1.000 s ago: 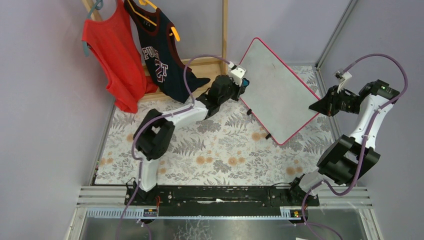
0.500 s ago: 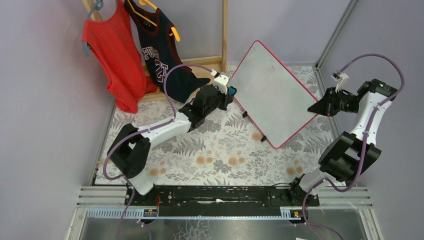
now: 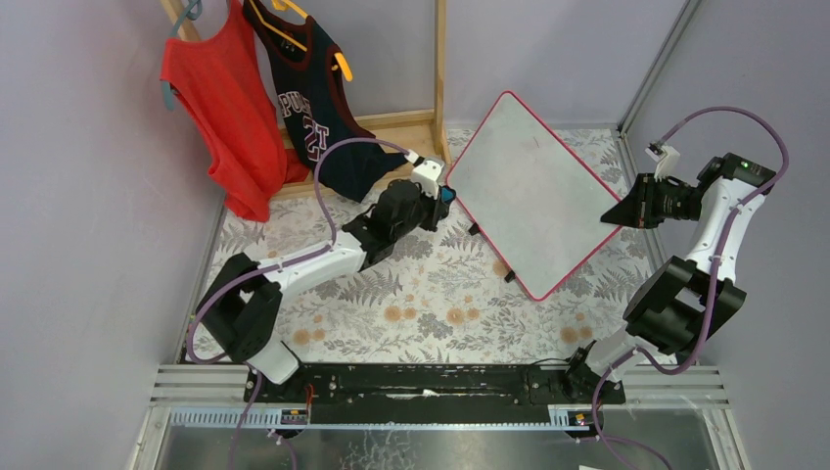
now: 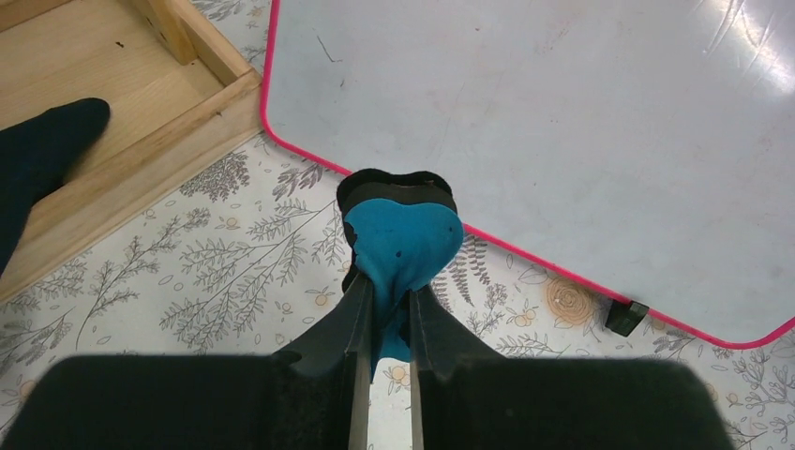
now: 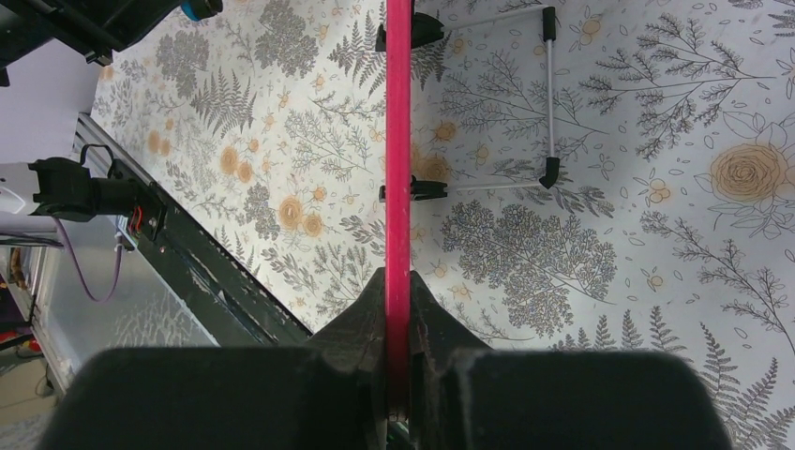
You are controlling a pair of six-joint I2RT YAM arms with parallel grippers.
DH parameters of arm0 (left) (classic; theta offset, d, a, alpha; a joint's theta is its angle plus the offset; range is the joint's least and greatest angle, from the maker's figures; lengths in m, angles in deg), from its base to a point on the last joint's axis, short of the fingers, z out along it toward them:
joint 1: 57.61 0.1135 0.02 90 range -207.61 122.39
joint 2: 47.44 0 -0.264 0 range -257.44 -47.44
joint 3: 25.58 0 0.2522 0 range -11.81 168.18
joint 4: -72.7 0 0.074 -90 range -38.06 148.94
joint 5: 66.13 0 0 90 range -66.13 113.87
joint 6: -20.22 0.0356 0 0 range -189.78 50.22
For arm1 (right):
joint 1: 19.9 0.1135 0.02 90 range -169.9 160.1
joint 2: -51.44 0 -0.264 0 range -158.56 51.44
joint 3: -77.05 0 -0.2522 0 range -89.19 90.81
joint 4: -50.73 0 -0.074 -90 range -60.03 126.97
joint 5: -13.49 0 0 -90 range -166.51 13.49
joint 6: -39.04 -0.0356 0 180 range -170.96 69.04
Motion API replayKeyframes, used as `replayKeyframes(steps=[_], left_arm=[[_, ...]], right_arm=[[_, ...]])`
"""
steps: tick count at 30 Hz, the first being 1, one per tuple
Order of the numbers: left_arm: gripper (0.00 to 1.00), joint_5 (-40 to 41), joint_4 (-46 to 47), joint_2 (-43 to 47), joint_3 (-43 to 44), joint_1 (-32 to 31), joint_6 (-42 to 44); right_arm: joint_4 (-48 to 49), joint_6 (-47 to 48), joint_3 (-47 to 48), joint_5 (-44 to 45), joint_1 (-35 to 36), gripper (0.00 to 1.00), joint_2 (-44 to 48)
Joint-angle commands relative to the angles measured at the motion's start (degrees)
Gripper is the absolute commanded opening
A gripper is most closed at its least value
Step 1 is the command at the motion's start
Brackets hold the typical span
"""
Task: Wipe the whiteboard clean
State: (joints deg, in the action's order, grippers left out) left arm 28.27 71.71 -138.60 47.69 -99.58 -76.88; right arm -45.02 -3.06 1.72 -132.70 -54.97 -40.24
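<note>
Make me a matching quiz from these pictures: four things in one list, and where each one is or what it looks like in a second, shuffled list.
Column one:
1. blue eraser
2. whiteboard
3. red top
4. navy jersey

Column two:
A. hangs farthest left
B. pinched in the left gripper
C. has white lettering
D. edge clamped by the right gripper

Pairs: 1-B, 2-D, 3-A, 4-C

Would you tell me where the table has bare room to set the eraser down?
Free: the cloth between the whiteboard, the left arm and the base rail. Crowded: the far left by the rack and shirts, and the right, under the whiteboard.
</note>
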Motion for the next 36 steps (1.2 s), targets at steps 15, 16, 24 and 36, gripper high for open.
replayKeyframes(steps=[15,16,24,36], left_arm=[[0.0,3.2,0.2,3.5,-7.3,-0.1,-2.5],[0.0,3.2,-1.0,3.3,-7.1,0.0,-2.9],[0.0,3.9,-21.6,0.5,0.3,1.0,-9.2],[0.07,-3.1,-44.5,0.1,6.0,1.7,-12.8]], right_arm=[[2.5,-1.6,-0.6,5.4,0.8,0.01,1.6],[2.5,-1.6,-0.5,5.4,0.8,0.01,1.8],[3.0,-2.0,-0.9,5.4,0.8,0.0,2.7],[4.9,-2.6,-2.7,4.2,0.8,0.0,1.8]])
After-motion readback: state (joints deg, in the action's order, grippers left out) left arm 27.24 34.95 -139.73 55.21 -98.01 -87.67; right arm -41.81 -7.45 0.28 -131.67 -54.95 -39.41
